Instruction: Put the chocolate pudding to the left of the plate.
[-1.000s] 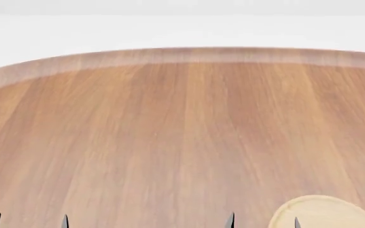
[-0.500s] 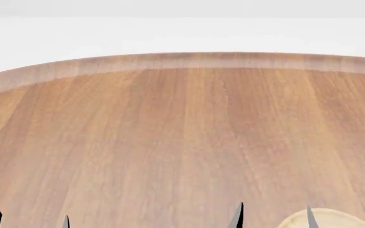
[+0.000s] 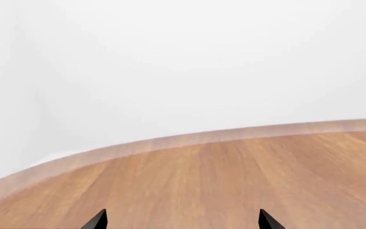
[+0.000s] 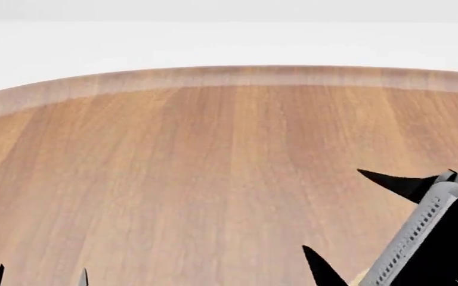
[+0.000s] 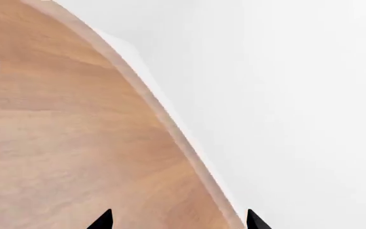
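plate (image 4: 359, 277): sliver under right gripper (image 4: 343, 221) | fingertips spread | table (image 4: 173, 167)

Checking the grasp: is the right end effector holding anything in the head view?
No, the right end effector has its fingers spread with only bare table between them.

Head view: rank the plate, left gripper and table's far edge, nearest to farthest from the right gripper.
1. Plate: a sliver showing just beneath the right gripper.
2. Far edge, at top.
3. Left gripper, at bottom left.
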Available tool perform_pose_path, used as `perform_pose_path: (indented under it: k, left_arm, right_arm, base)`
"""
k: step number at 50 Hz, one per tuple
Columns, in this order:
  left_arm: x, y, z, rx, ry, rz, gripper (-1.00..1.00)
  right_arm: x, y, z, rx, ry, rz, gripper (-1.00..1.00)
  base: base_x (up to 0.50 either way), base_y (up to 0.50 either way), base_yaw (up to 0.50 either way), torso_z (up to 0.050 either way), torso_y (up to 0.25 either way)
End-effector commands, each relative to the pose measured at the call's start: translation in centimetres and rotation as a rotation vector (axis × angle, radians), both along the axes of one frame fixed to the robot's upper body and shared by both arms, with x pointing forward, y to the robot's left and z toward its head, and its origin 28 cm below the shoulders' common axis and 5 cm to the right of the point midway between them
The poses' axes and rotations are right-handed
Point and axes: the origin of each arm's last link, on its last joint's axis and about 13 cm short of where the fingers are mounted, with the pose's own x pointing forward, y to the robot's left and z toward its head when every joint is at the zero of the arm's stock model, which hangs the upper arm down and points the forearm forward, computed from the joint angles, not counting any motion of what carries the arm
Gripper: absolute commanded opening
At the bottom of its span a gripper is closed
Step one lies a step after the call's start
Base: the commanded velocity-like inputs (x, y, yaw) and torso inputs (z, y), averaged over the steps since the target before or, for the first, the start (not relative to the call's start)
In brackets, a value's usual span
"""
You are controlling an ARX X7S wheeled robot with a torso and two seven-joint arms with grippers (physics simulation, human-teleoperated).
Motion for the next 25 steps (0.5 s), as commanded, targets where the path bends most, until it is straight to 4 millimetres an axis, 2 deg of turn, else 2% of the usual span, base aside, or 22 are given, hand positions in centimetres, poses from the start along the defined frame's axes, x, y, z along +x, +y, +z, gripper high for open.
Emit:
perform_pose_path:
  k: [1, 8, 9, 11, 17, 20, 25]
  left_arm:
    - [0.2, -0.1, -0.2, 0.004, 0.007, -0.001, 1.00]
    - [0.2, -0.1, -0.2, 0.005, 0.008, -0.002, 1.00]
    - [0.2, -0.1, -0.2, 0.007, 0.010, -0.003, 1.00]
    - [0.2, -0.1, -0.2, 0.008, 0.010, -0.003, 1.00]
    - [0.1, -0.2, -0.3, 0.012, 0.012, -0.008, 1.00]
    - [0.1, -0.2, -0.3, 0.013, 0.013, -0.007, 1.00]
    - [0.1, -0.3, -0.4, 0.015, 0.015, -0.007, 1.00]
  right_arm:
    - [2.1, -2.0, 1.6, -0.227, 0.343, 0.202, 1.00]
    - [3.1, -1.0, -0.9, -0.246, 0.435, 0.256, 1.00]
    - [3.2, -0.5, -2.7, -0.283, 0.472, 0.280, 1.00]
    - [3.2, 0.1, -4.0, -0.271, 0.481, 0.280, 1.00]
    - [3.0, 0.7, -5.6, -0.229, 0.510, 0.300, 1.00]
    - [3.1, 0.8, -5.8, -0.219, 0.514, 0.294, 1.00]
    - [3.2, 1.3, -7.8, -0.182, 0.555, 0.289, 1.00]
  base:
    - [0.00, 0.00, 0.00, 0.000, 0.000]
    - [0.00, 0.00, 0.00, 0.000, 0.000]
    - [0.00, 0.00, 0.00, 0.000, 0.000]
    - [0.00, 0.00, 0.00, 0.000, 0.000]
    - [0.00, 0.00, 0.00, 0.000, 0.000]
    - [0.00, 0.00, 0.00, 0.000, 0.000]
    - [0.00, 0.00, 0.00, 0.000, 0.000]
